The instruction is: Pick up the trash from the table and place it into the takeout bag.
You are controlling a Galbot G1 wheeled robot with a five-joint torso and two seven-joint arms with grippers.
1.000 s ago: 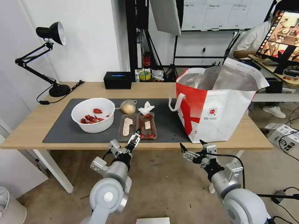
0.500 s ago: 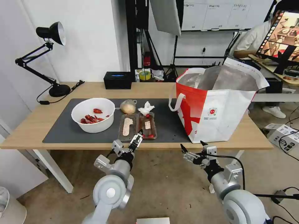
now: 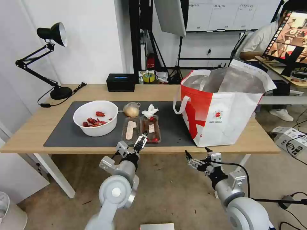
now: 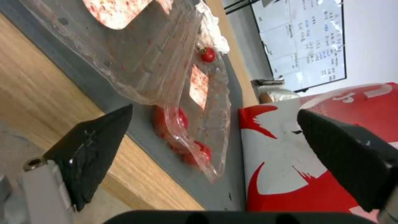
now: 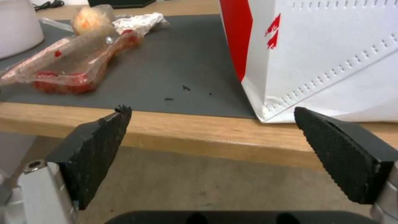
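The left gripper (image 3: 142,139) hovers at the near edge of the table (image 3: 35,131), jaws spread wide and empty, aimed at the right-hand clear tray (image 3: 151,128), which lies flat on the dark mat (image 3: 64,134). The right gripper (image 3: 197,156) waits just off the table's near edge, just in front of the takeout bag (image 3: 224,108), also wide open and holding nothing. Farther out, the left-hand tray (image 3: 131,130), white bowl (image 3: 95,122), napkin (image 3: 150,111) and small bag with the tan lump (image 3: 131,109) all lie on the mat. As far as I can judge, no trash is yet collected.
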